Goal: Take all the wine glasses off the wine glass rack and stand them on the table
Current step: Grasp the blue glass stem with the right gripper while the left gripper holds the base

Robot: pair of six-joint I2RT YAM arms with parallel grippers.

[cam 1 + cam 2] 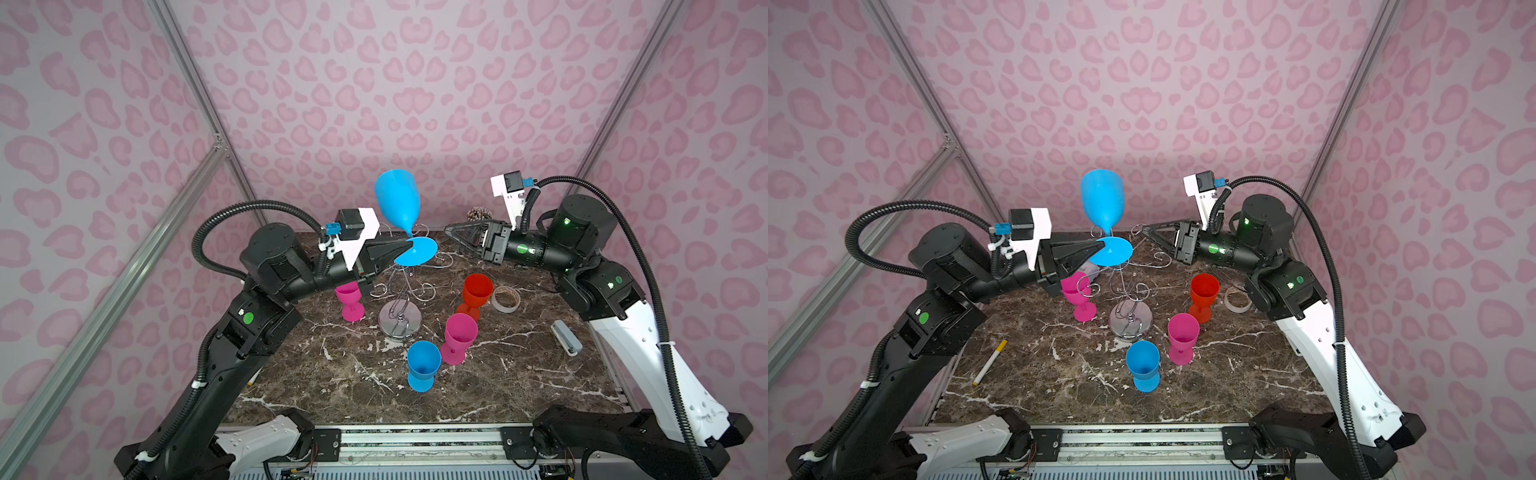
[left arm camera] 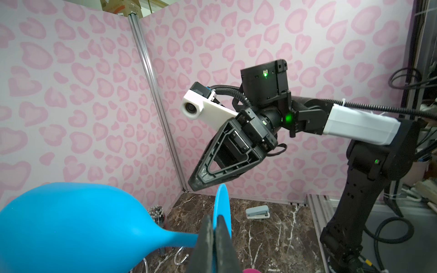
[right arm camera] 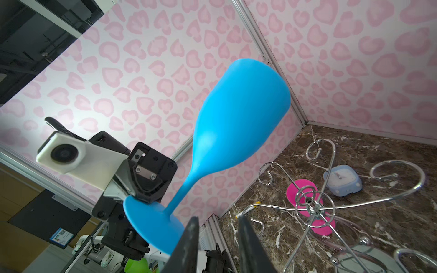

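Pink heart-print walls close in a brown marble tabletop [image 1: 490, 374]. On it stands the chrome wine glass rack [image 1: 400, 323], with a few coloured goblets standing around it. My left gripper [image 1: 409, 246] is clamped on the rim of the blue wine glass [image 1: 397, 203], pinching the flat foot. It holds the glass upright, bowl up, above the rack's scroll arms. From the right wrist view it looks free of the wires.

My right gripper [image 3: 217, 218] hovers just beside the foot, jaws parted and holding nothing.

The glass looks like moulded plastic, so I judge it light, stiff, smooth and not very fragile. An edge pinch on a thin disc gives the tall bowl leverage, and it could pivot or slip. The narrow stem [image 3: 182, 191] under the bowl seems the surer place to hold.
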